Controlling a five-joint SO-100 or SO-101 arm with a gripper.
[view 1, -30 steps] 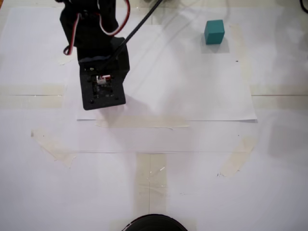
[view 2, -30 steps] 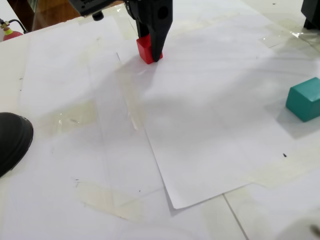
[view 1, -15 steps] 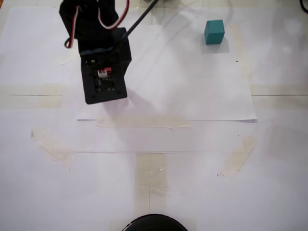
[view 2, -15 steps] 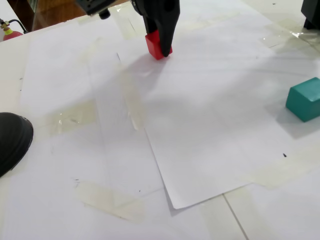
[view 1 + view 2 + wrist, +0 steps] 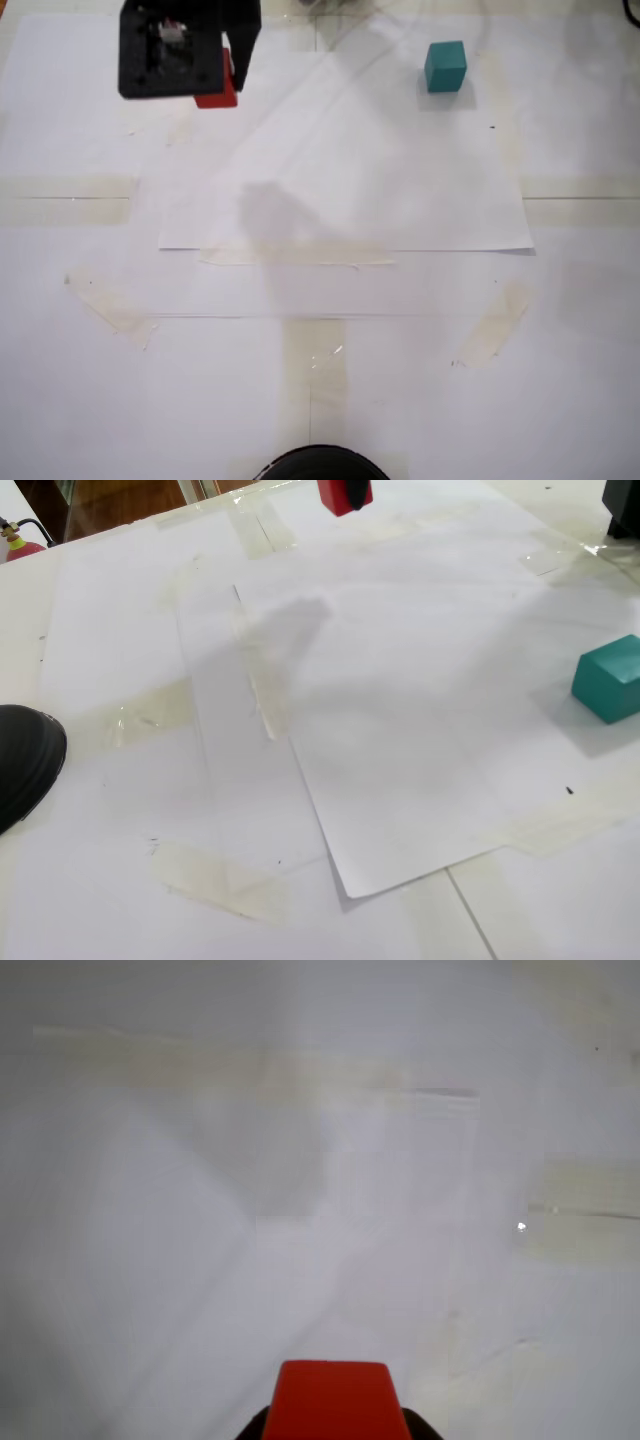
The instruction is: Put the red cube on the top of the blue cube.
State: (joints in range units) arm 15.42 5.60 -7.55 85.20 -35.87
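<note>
Boxy black arm housing [image 5: 170,55], small white connector, dark pincer [image 5: 350,492]

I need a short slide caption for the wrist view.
End effector holding the red cube above white paper taped to the table.

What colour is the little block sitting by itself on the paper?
Teal, a blue-green. The blue cube shows best in the fixed view from above.

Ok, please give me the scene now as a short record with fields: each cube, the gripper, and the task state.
red cube: held in the gripper, lifted clear of the paper
blue cube: alone on the white paper, nothing on top
gripper: shut on the red cube, far to the left of the blue cube in the top-down fixed view
task state: carrying, not yet stacked
</note>
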